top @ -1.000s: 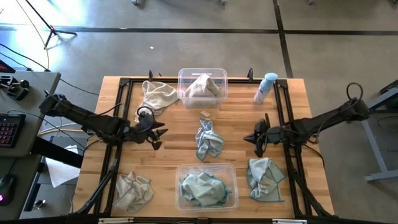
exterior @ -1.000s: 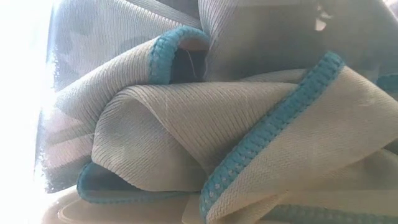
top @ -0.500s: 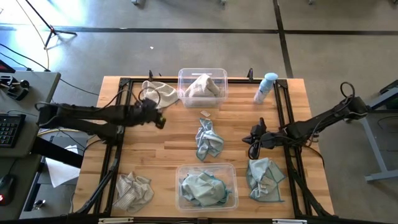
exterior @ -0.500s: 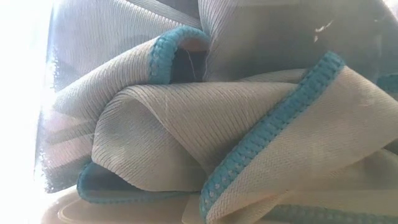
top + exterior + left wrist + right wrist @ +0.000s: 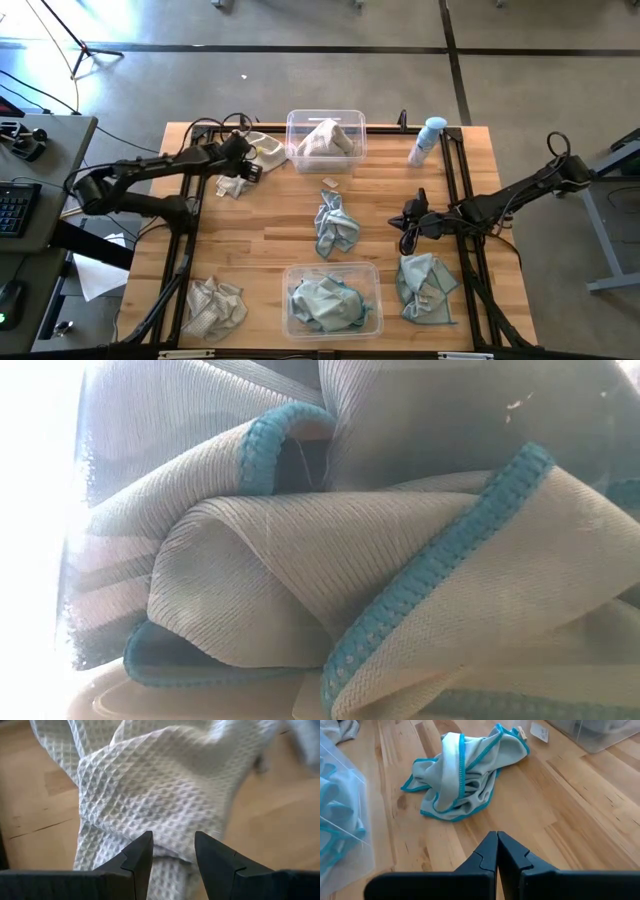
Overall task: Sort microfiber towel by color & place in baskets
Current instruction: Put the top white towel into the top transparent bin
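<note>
A beige waffle-weave towel lies beneath the parted left gripper fingers at the table's far-left area, just beside the far basket, which holds another beige towel. A teal-edged towel lies at table centre. The right gripper is seen with fingers closed together, empty, near it.

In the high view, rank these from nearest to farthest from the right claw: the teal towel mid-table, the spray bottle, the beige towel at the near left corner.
From the right claw:
1. Mid-table teal towel, just to its left.
2. Spray bottle, at the far right edge.
3. Corner beige towel, across the table at the near left.
</note>
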Tool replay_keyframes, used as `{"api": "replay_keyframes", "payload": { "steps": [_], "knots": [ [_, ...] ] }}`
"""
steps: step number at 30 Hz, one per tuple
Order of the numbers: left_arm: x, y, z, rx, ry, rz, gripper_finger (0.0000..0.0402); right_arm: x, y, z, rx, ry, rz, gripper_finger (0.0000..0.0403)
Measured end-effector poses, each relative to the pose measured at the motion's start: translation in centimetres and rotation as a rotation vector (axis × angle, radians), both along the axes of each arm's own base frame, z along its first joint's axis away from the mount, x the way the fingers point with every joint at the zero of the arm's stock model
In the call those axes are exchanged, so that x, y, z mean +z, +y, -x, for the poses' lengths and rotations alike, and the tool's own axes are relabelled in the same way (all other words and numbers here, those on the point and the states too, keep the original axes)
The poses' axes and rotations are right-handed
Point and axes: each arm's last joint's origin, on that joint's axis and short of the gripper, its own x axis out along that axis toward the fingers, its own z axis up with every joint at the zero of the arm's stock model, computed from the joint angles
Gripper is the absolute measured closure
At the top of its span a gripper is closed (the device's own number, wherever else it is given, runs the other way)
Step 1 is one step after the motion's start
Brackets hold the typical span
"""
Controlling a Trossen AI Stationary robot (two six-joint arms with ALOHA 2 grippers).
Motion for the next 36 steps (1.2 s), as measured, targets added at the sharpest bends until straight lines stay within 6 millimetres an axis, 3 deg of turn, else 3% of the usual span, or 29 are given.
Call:
{"api": "replay_keyframes", "payload": {
  "steps": [12,20,25,36],
  "knots": [
    [-3.8,2.4,-0.7,-0.003,0.103,0.080,0.0278,0.1,0.0,-0.1,0.000,-0.013,-0.005,0.0403],
    [-4.6,2.4,-0.9,-0.014,0.117,0.114,0.0389,0.1,0.0,-0.1,0.001,-0.013,-0.005,0.0403],
    [-2.2,1.2,-0.3,-0.025,0.083,0.105,0.0395,0.1,0.0,-0.1,0.001,-0.013,-0.004,0.0403],
    [8.8,-2.9,-0.1,-0.085,-0.101,-0.158,0.0401,0.1,-0.1,-0.1,-0.018,-0.015,0.027,0.0403]
  ]
}}
